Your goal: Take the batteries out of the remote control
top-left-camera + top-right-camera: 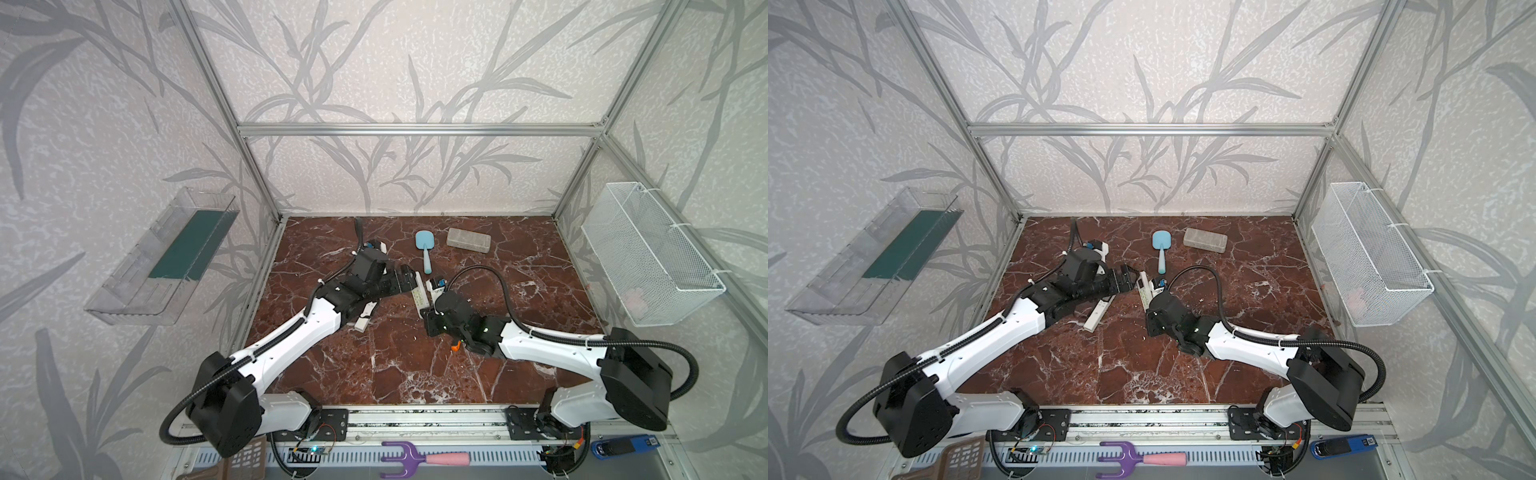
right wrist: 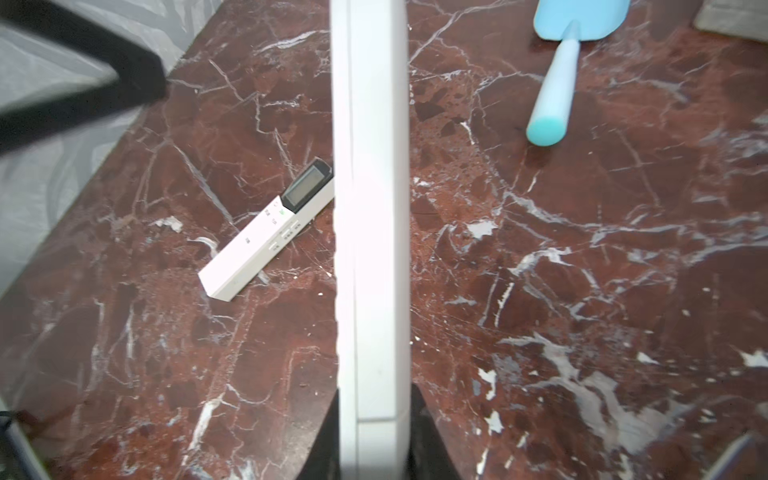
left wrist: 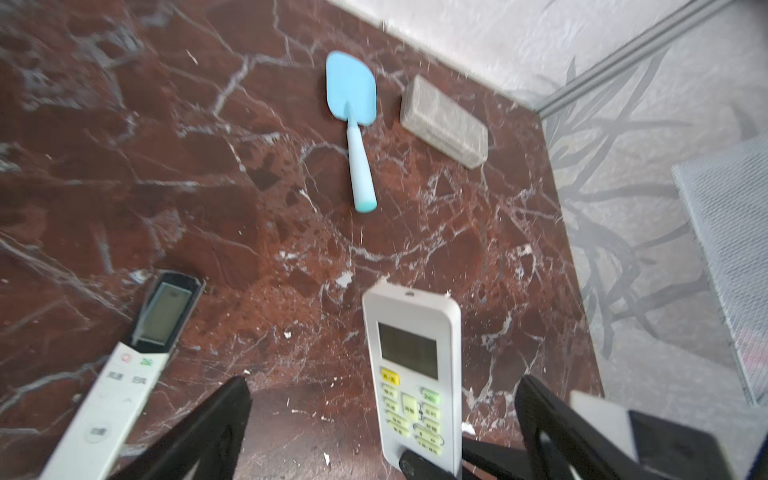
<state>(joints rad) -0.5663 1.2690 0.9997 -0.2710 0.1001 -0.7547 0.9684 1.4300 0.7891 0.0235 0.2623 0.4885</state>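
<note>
My right gripper is shut on the near end of a white remote control and holds it on edge above the marble table. The remote's face, with grey screen and yellow-green buttons, shows in the left wrist view. In both top views it sits mid-table. My left gripper is open, its fingers wide apart on either side of that remote and not touching it. A second, slimmer remote lies flat under the left arm. The batteries are hidden.
A light-blue toy shovel and a grey block lie near the back wall. A small orange part peeks from under the right arm. A wire basket hangs on the right wall, a clear tray on the left.
</note>
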